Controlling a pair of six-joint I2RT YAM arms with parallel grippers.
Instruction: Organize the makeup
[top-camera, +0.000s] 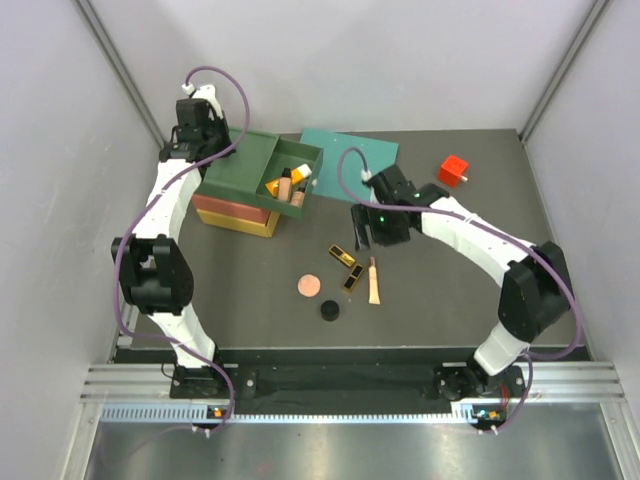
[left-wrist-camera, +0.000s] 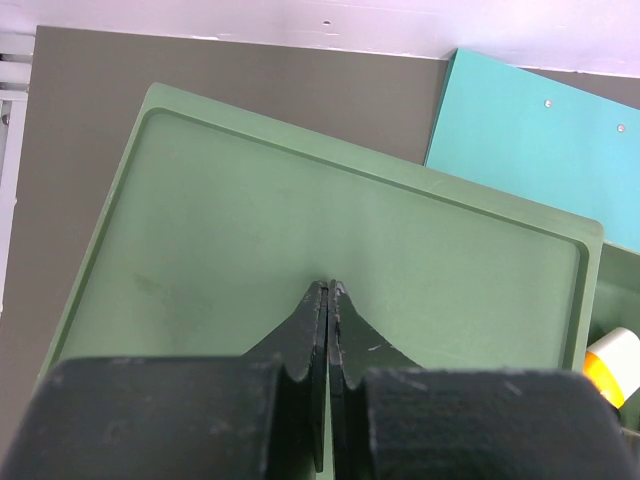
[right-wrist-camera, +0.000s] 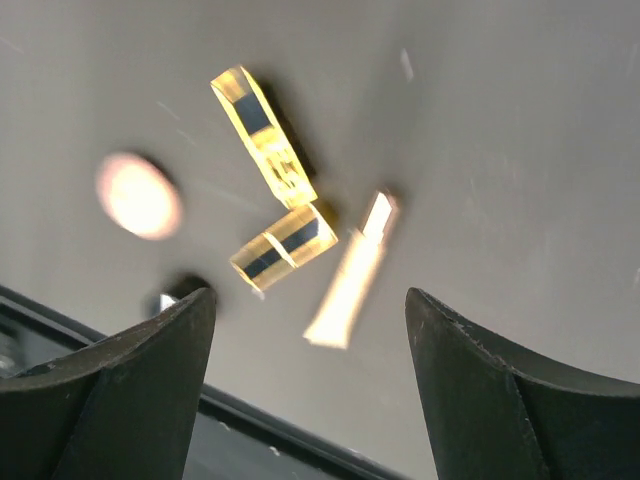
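Top view: the loose makeup sits mid-table, at 6 o'clock from the teal mat (top-camera: 350, 150). There are 2 black-and-gold cases (top-camera: 342, 256), a beige tube (top-camera: 374, 283) just beside them at 3 o'clock, a pink disc (top-camera: 308, 286) at 8 o'clock and a black jar (top-camera: 330, 311) at 6 o'clock. An orange tube (top-camera: 272, 186) is already in the open green drawer (top-camera: 235, 170). My right hand (top-camera: 364, 228) hangs above the cases.

Left wrist: the left hand (left-wrist-camera: 330, 285) has its fingers pressed together with nothing between them, over the flat top of the green drawer unit.

Right wrist: the right hand is spread wide and empty, touching nothing, with the cases and tube between its fingers (right-wrist-camera: 150, 360) and well below them. The picture is a bit blurred.

My guess is it's all light stuff. The cases look hard and glossy, so probably slippery, and I'd pinch 1 across its narrow sides at mid-length. The tube looks soft, so I'd grip it near the cap. The disc lies flat and low, so I reckon it's the awkward 1.
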